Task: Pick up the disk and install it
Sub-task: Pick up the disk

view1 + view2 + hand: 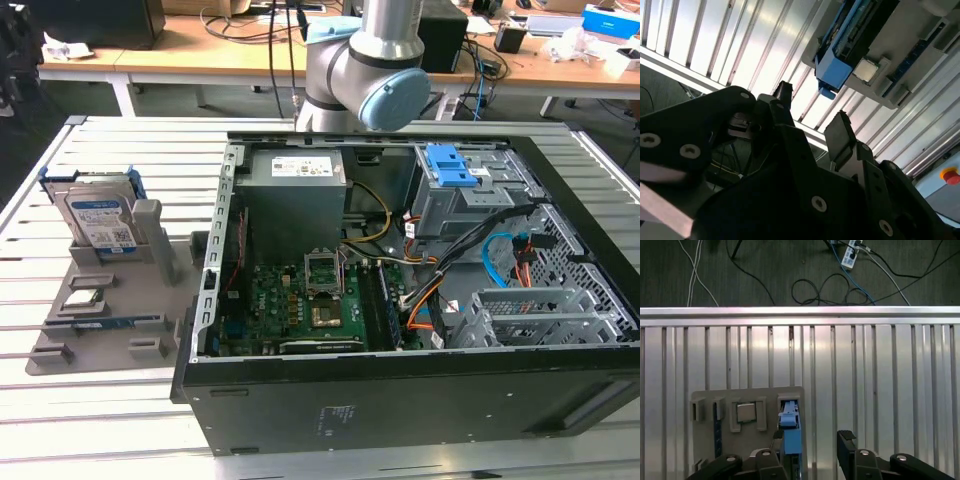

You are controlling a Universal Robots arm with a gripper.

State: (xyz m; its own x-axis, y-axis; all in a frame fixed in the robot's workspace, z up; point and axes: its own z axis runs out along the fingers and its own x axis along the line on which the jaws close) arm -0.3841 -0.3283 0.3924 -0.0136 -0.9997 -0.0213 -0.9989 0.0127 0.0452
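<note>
One disk (98,215) stood upright at the grey holder's (115,345) edge, one processor chip (82,298) lying nearby; the gripper (810,450) hung above them, jaws wide apart, seemingly holding nothing.

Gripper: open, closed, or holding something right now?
Gripper: open, holding nothing. The disk stands in the grey holder, not gripped.
</note>
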